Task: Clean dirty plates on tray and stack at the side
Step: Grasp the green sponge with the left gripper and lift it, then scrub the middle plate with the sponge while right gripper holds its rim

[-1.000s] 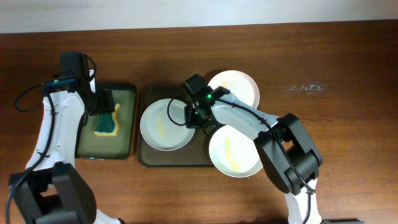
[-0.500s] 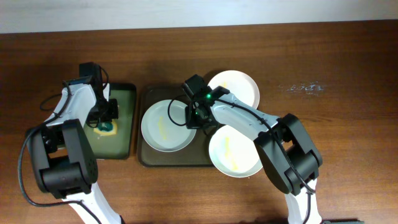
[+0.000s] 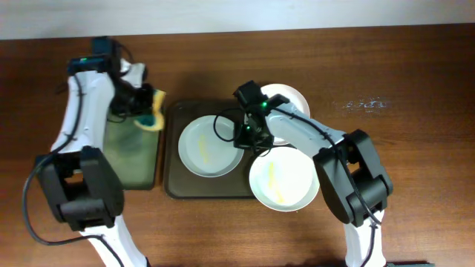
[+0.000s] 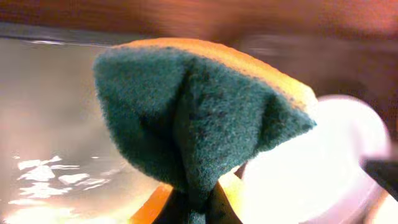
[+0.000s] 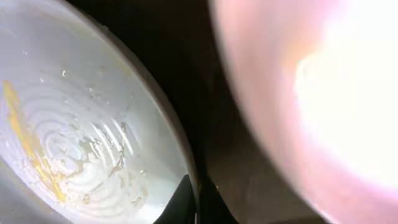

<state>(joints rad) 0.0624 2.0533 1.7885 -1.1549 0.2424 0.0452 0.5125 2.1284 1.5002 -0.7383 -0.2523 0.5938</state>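
Three white plates show from overhead. One with yellow smears [image 3: 210, 146] lies on the dark brown tray [image 3: 174, 187]. My right gripper [image 3: 243, 137] is shut on its right rim, and in the right wrist view the gripper [image 5: 196, 205] pinches the rim of that wet, smeared plate [image 5: 81, 124]. A second smeared plate [image 3: 280, 180] overlaps the tray's lower right corner. The third plate [image 3: 289, 100] sits at the upper right, partly under the arm. My left gripper [image 3: 148, 111] is shut on a green and yellow sponge [image 3: 154, 113], which fills the left wrist view [image 4: 199, 118].
A narrower black tray with a greenish inside [image 3: 130, 156] lies left of the brown tray, below the raised sponge. Bare wooden table [image 3: 401, 148] stretches to the right of the plates. A faint white mark [image 3: 364, 105] is on the wood at the far right.
My left gripper has shut on the sponge and lifted it off the black tray, up and to the right. My right gripper has shifted the held plate slightly to the right.
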